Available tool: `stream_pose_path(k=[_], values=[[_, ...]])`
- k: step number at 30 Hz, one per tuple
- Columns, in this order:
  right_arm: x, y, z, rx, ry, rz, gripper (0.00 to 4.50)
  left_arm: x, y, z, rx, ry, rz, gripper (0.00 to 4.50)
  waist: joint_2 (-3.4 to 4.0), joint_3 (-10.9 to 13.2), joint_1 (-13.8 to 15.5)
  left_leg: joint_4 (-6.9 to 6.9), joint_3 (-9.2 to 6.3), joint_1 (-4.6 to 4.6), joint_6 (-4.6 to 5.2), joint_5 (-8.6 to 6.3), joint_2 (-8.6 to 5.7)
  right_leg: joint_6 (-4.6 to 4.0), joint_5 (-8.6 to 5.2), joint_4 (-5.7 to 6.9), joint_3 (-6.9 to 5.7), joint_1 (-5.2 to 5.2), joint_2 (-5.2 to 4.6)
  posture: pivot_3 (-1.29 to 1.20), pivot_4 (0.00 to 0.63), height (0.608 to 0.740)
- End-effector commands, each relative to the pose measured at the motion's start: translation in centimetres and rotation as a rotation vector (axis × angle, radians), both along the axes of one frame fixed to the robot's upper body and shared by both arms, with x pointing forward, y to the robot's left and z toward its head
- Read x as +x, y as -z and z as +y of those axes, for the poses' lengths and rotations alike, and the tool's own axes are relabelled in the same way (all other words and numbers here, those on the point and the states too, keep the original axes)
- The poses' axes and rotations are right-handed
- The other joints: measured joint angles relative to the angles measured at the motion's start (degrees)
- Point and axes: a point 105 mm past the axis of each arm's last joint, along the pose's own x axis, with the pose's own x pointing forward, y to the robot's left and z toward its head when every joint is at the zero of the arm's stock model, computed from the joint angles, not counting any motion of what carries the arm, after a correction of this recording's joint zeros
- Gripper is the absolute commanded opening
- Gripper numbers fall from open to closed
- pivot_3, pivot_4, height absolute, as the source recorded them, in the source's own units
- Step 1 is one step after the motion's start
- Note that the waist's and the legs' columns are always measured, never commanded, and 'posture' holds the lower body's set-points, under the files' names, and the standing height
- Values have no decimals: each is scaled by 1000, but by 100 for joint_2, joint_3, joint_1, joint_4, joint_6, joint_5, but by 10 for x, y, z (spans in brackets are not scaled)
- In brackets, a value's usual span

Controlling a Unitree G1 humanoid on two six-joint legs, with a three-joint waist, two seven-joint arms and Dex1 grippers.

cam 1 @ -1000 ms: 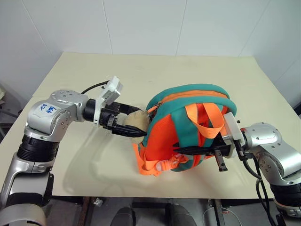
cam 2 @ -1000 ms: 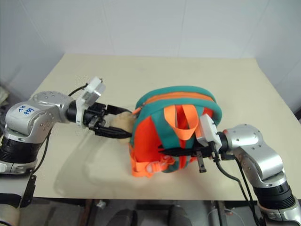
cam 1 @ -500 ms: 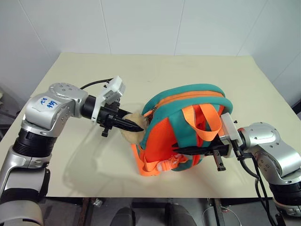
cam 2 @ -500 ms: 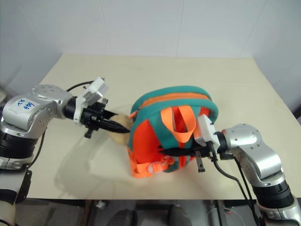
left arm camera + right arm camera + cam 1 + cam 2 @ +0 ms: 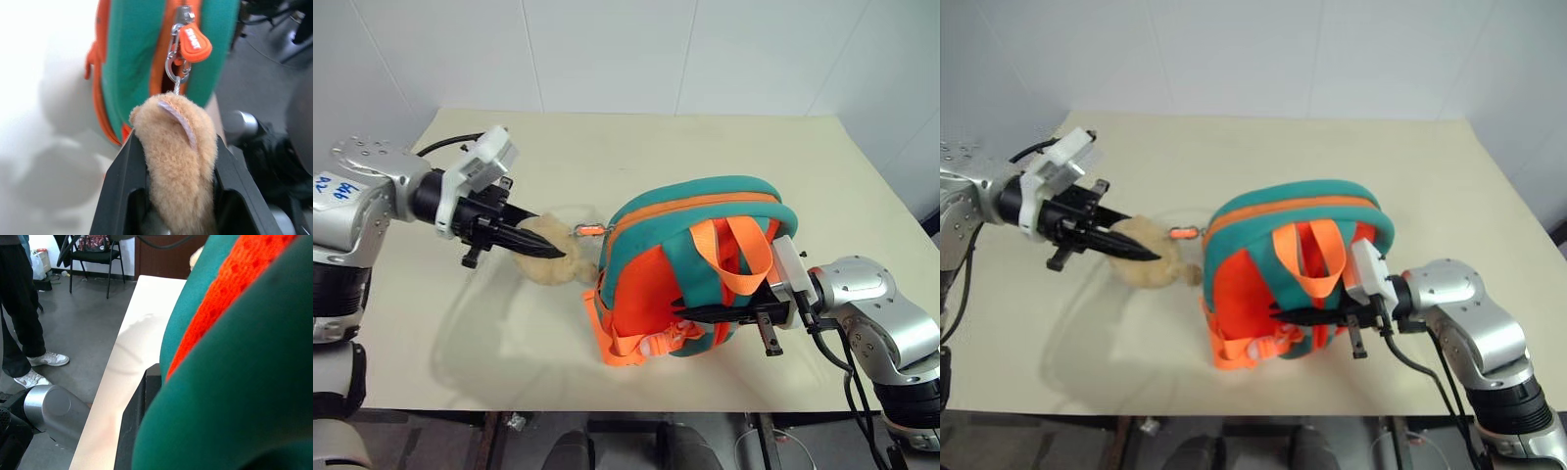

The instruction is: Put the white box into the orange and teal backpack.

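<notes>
backpack (image 5: 695, 264) stands zipped on worktop (image 5: 636, 147); left pincer (image 5: 548, 251) clamps its plush toy (image 5: 553, 262) beside it, right pincer (image 5: 690, 313) closed on strap. opening and boxing remain.

Light: bright, even, from overhead
Shadows: soft, on worktop (image 5: 440, 333) at lower left of head views
Glare: left wrist view's upper left washed out

Head pair high, wrist cameras close

Both eyes look down on the bench (image 5: 705, 147); both wrist views face the backpack (image 5: 132, 58) closely.
</notes>
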Motion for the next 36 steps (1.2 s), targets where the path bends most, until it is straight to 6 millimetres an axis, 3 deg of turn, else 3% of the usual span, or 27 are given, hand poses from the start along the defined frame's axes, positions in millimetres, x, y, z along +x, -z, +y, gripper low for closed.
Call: stream_pose_path(k=[1,5,11,18,25,36], values=[[-3,-4,0,15,-7,-29,489,-14,-2,12,51,57,11,800,1,0,-11,0,0,0,0,0,1,-1,0,0,0,-1,0,0,150,740],[-2,-3,-1,15,-3,-28,489,-12,20,33,188,10,49,799,1,0,-34,-5,0,6,0,0,5,-7,-4,1,0,-2,2,0,150,740],[-4,-2,-2,14,4,-29,489,-15,37,40,279,30,82,799,1,0,-27,-5,2,7,0,0,5,-11,-6,3,-3,-1,3,0,150,740],[-3,0,-2,15,13,-25,489,-17,60,34,315,96,144,799,1,1,-30,-7,3,6,0,0,7,-12,-7,3,-4,-2,5,0,150,740],[0,2,-1,17,23,-22,489,-5,93,21,394,155,181,798,1,1,8,-4,3,8,1,0,5,-12,-7,7,-3,0,8,0,150,740],[0,2,-1,17,35,-25,489,25,108,17,464,138,126,797,1,1,16,-3,1,7,1,0,5,-12,-7,6,-3,1,10,0,150,740]])
